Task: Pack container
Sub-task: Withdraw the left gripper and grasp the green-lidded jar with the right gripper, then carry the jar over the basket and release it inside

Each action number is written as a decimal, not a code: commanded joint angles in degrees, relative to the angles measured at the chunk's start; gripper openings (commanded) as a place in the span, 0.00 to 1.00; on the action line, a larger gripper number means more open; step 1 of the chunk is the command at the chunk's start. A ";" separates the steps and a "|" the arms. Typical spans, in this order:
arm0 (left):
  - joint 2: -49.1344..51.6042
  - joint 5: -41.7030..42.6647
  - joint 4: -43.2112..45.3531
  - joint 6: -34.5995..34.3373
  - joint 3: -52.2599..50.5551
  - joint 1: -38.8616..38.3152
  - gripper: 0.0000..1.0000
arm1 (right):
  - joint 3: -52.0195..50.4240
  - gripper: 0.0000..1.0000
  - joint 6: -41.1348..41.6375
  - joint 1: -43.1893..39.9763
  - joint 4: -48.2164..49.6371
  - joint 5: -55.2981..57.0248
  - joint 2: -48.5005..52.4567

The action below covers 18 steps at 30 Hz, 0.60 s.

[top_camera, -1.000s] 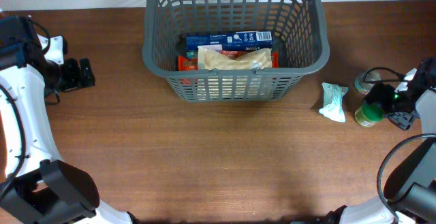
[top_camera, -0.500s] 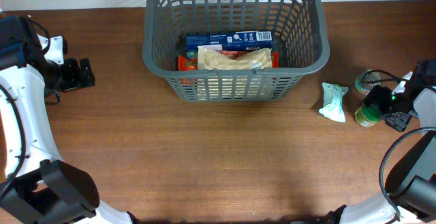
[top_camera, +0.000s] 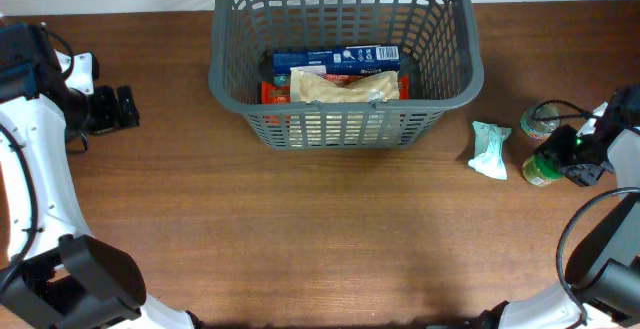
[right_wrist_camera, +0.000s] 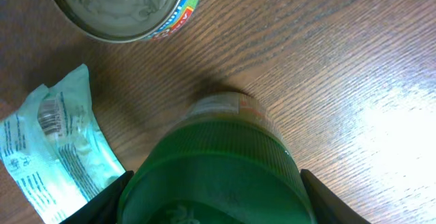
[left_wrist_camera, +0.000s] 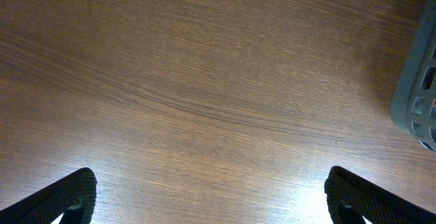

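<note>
Container (top_camera: 345, 59) positioned at the middle of the far edge of the desk (top_camera: 320, 239).

The dark grey lattice basket stands upright and holds a blue box (top_camera: 335, 59) at the back. A beige bag (top_camera: 345, 87) lies in front of it, over a red package (top_camera: 272, 92). Toward the right edge, apart from the basket, lies a pale green packet (top_camera: 490, 149). Just beside it stands a green-lidded jar (right_wrist_camera: 214, 163), with a sealed tin can (right_wrist_camera: 122, 6) near it on the far side. The right pincer (right_wrist_camera: 212, 197) is closed on the jar lid, one finger against each side. The left pincer (top_camera: 126, 108) hangs near the left edge, spread wide over bare wood, gripping nothing.
</note>
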 commanded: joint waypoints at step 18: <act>-1.05 0.81 -0.02 -0.63 -0.31 0.24 0.99 | 11.08 0.35 0.96 0.42 -8.96 -2.36 -9.31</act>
